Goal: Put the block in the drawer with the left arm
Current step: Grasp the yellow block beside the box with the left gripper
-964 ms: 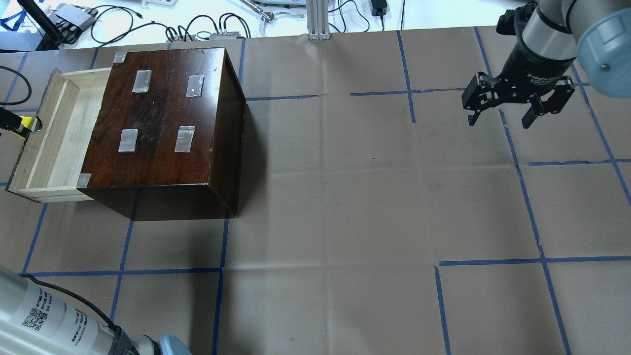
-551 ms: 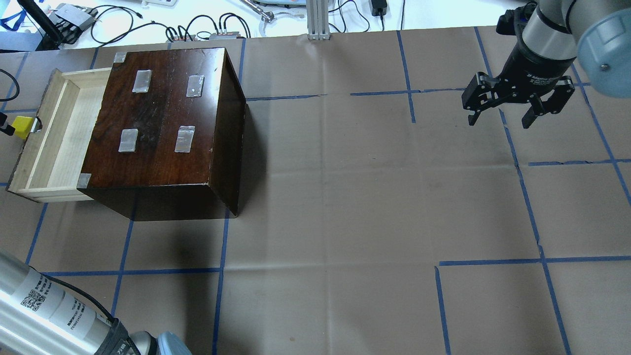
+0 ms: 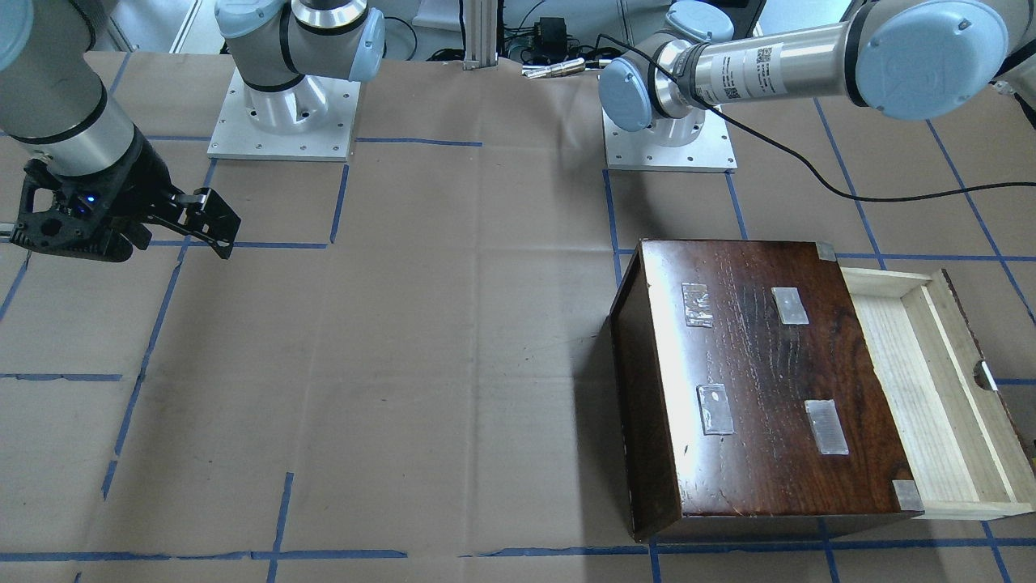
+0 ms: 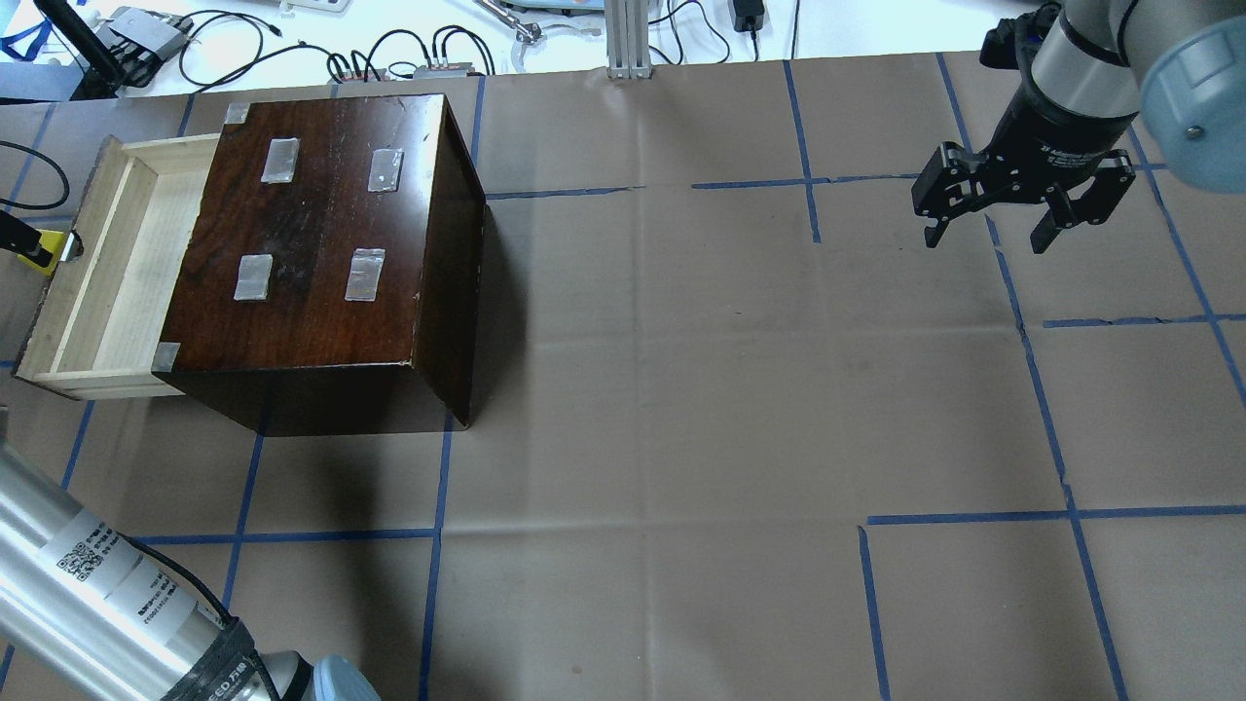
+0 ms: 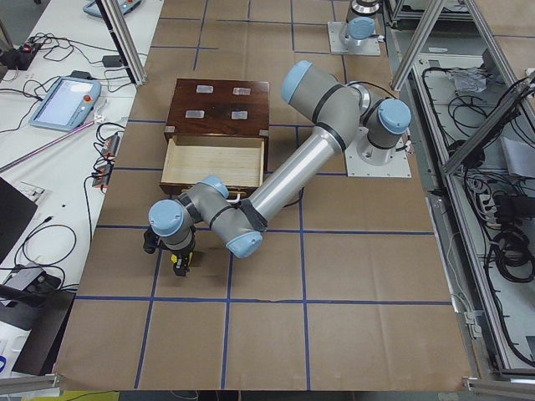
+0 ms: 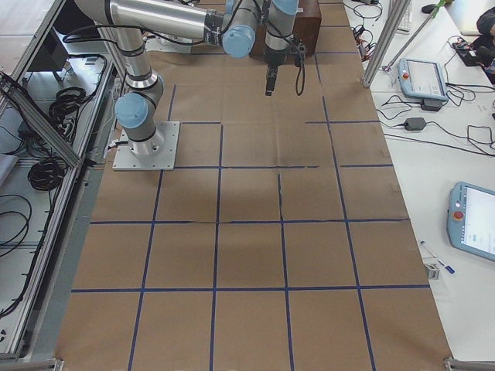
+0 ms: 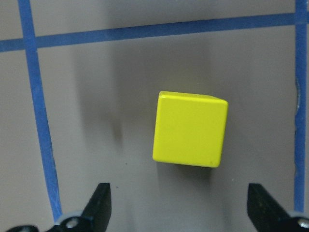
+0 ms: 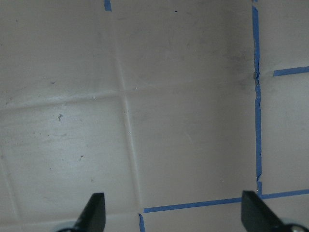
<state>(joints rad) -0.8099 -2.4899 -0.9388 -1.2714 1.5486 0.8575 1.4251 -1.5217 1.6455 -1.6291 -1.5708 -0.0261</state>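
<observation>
1 block (image 7: 189, 129) outside drawer (image 4: 112, 263) (on tbl (image 7: 96, 96))

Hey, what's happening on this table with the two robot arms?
The left arm's tool is open and poised over the yellow block, which sits on the table just outside the drawer. The drawer is pulled out of the wooden box, and the part in view holds nothing. The right tool hangs open on the far side, away from it all.
</observation>
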